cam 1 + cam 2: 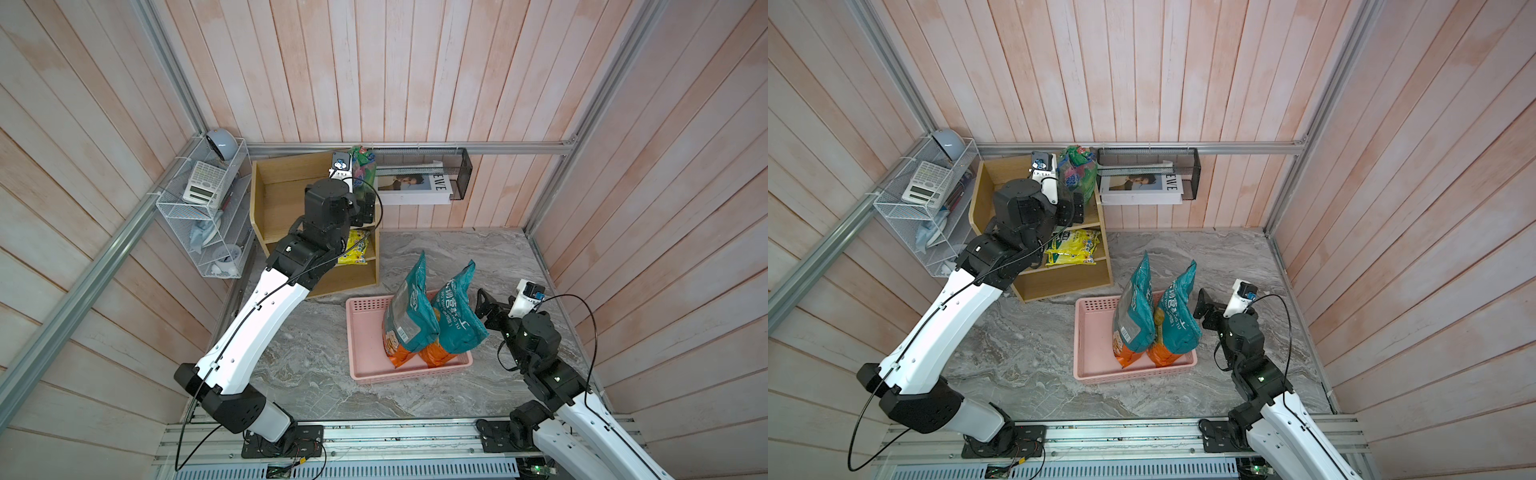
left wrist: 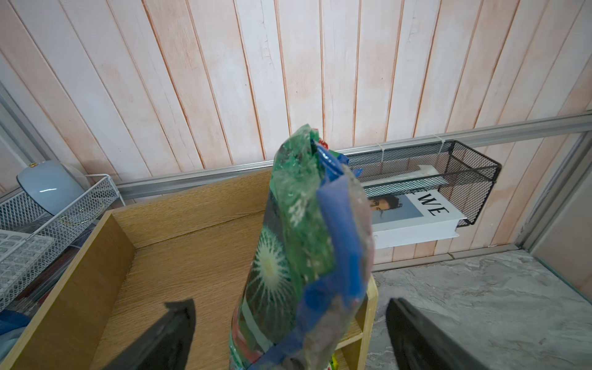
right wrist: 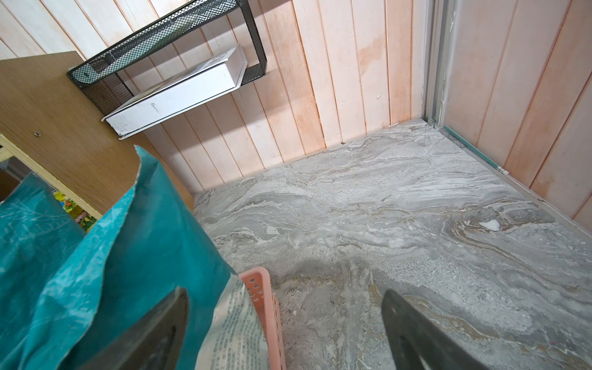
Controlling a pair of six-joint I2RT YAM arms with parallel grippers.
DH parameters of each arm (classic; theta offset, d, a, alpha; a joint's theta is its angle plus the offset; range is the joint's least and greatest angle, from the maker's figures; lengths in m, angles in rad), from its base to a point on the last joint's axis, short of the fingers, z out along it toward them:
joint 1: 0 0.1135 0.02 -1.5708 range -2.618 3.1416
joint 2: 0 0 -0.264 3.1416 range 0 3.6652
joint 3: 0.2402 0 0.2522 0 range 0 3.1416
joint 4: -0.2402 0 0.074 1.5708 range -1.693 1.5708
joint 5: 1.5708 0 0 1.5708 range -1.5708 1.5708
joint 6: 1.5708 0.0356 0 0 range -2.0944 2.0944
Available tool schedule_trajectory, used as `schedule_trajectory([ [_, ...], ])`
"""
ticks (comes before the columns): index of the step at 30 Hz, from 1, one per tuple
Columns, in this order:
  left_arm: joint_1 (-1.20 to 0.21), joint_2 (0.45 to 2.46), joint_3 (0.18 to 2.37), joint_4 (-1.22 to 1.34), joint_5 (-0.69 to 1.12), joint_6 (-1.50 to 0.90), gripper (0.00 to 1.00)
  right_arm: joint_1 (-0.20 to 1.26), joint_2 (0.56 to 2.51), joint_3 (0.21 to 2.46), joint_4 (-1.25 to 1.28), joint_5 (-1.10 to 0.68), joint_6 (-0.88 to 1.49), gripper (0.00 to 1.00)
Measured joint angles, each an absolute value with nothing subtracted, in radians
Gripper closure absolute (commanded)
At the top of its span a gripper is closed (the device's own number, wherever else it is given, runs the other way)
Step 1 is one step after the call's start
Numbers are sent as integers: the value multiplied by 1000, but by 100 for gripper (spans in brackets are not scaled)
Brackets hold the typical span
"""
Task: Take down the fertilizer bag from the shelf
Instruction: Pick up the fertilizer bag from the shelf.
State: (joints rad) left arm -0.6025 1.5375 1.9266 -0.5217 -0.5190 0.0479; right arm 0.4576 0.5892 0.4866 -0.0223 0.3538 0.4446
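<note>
Flanking the fertilizer bag (image 2: 298, 224): left gripper (image 2: 288, 306), jaws wide.

the foot of the fertilizer bag (image 2: 298, 256) runs off the left wrist view's lower edge, and its print is too smeared to read. in both top views the left arm (image 1: 266, 316) hides part of the shelf (image 1: 276, 199) and of the yellow bag (image 1: 356, 249).

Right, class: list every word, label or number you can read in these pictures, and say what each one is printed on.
"EWE": on the cover of the white book in the black mesh basket; more letters may be hidden.
Teal bags: white lettering, too small to read surely.
Yellow bag: print blurred, unreadable.
Green bag: no readable words.
Calculator: key markings too small.
</note>
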Motion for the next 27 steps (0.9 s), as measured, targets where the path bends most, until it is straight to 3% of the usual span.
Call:
schedule_trajectory([
  [3, -602, 1555, 1953, -516, -505, 48, 7, 458, 593, 487, -22, 353, 444, 2],
  [4, -601, 1570, 1978, -513, -505, 51, 13, 458, 594, 487, -23, 353, 444, 2],
  [6, -599, 1605, 2036, -511, -506, 53, 34, 458, 595, 487, -22, 352, 444, 2],
  [8, -596, 1655, 2120, -525, -509, 58, 69, 458, 595, 487, -22, 350, 444, 2],
  [11, -594, 1703, 2196, -545, -525, 59, 100, 458, 595, 487, -22, 349, 444, 2],
  [21, -603, 1667, 2212, -676, -608, -110, 100, 458, 607, 487, -22, 342, 444, 2],
  [27, -712, 1651, 2354, -904, -740, -227, 100, 458, 608, 487, -22, 342, 444, 2],
])
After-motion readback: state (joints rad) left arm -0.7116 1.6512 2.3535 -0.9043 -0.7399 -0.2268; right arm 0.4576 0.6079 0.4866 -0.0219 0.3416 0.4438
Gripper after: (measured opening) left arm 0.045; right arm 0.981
